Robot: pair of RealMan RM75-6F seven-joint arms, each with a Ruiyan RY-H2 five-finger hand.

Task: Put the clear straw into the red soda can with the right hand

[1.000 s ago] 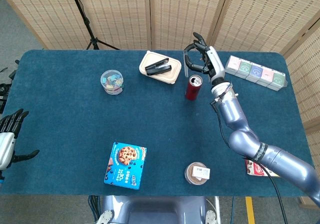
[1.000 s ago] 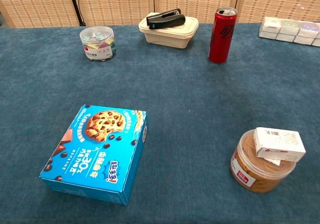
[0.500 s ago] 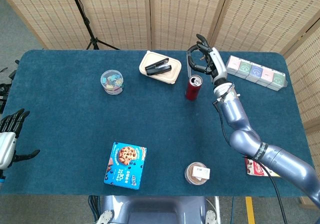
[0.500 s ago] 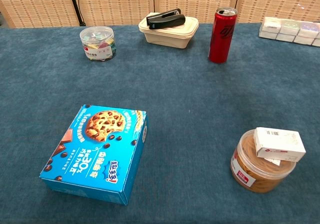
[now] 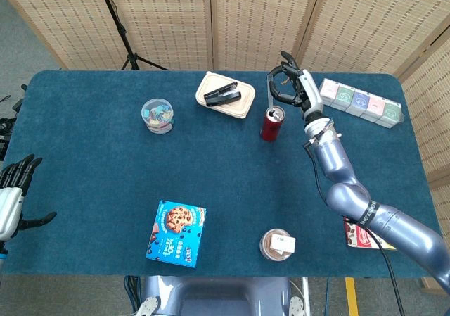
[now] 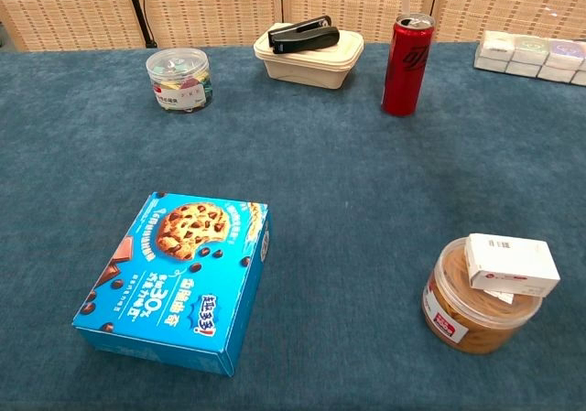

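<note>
The red soda can (image 5: 271,124) stands upright at the back of the blue table, its open top showing; the chest view has this red soda can (image 6: 406,63) at the upper right. My right hand (image 5: 297,91) hovers just behind and right of the can, pinching the clear straw (image 5: 268,95). The straw hangs roughly upright, with its lower end just above the can's top. My left hand (image 5: 10,193) hangs off the table's left edge with its fingers spread, holding nothing. Neither hand shows in the chest view.
A beige container with a black stapler (image 5: 226,94) sits left of the can, and a clear tub of clips (image 5: 157,114) further left. A row of small boxes (image 5: 361,100) lies at the back right. A cookie box (image 5: 176,233) and a brown jar (image 5: 278,244) stand near the front.
My right hand has shifted a little to the right with the straw, bringing the straw's lower end closer over the can's top. The left hand is unchanged.
</note>
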